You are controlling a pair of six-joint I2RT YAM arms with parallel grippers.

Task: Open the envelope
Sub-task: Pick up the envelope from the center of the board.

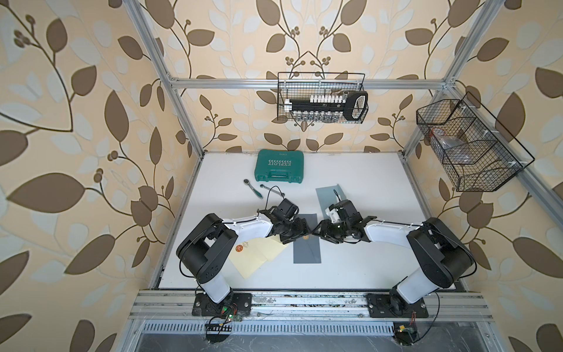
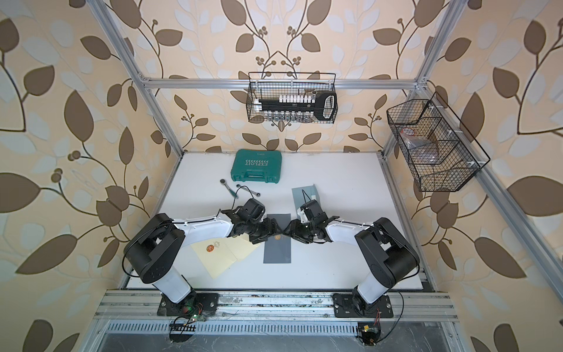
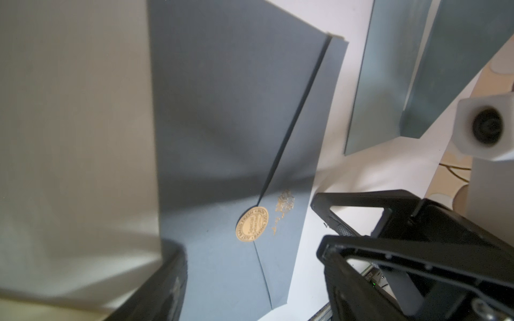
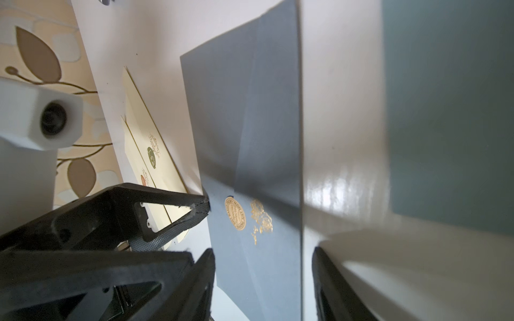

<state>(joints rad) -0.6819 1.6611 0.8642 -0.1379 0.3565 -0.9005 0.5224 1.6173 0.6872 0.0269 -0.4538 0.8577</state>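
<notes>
The grey-blue envelope (image 1: pixel 307 254) lies flat mid-table, its flap shut under a round gold seal (image 3: pixel 252 224) beside a gold print. Both arms meet over its middle in both top views. My left gripper (image 3: pixel 250 280) is open, its jaws wide apart above the envelope (image 3: pixel 236 133) just short of the seal. My right gripper (image 4: pixel 264 286) is also open, straddling the envelope's (image 4: pixel 250 133) edge, with the seal (image 4: pixel 235 213) ahead of it. In the right wrist view one of the left gripper's fingertips (image 4: pixel 199 207) sits at the envelope's edge beside the seal. Nothing is held.
Two cream envelopes (image 1: pixel 259 254) lie under the left forearm. A second grey-blue envelope (image 1: pixel 329 193) lies behind the right wrist. Farther back are a green tool case (image 1: pixel 280 167), a ratchet (image 1: pixel 253 187) and a spanner (image 1: pixel 271 189). Wire baskets (image 1: pixel 323 97) hang on the frame.
</notes>
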